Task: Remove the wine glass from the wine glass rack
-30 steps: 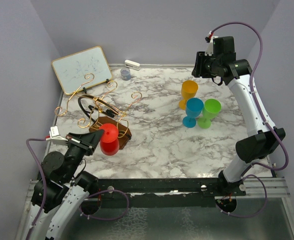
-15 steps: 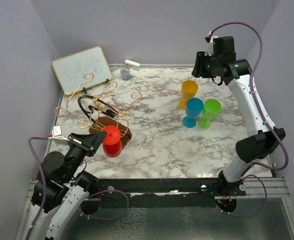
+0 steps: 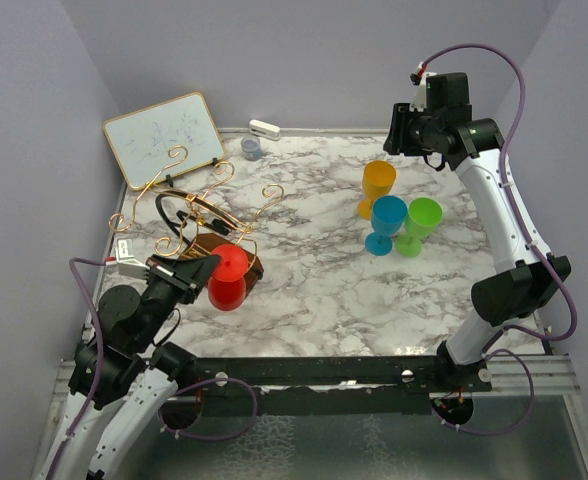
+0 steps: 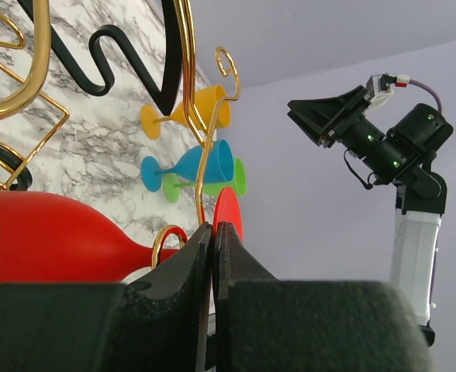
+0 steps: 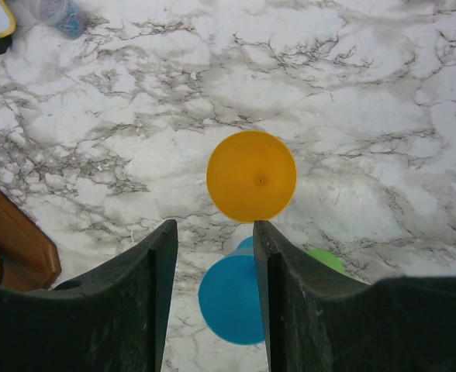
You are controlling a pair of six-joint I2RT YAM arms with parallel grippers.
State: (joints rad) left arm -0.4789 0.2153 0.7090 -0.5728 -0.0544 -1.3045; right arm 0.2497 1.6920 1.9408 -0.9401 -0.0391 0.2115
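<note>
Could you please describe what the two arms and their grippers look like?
The left arm and right arm have white links joined by black joints. A purple cable loops to each wrist, ending in a white plug with a red tip. The left gripper and right gripper have matte black, tapered fingers.

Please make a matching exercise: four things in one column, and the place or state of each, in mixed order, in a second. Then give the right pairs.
1 red wine glass
2 orange glass
3 whiteboard
4 right gripper

a propped at far left
b open, empty
c in left gripper jaws
d below right gripper

Pairs: 1-c, 2-d, 3-a, 4-b
</note>
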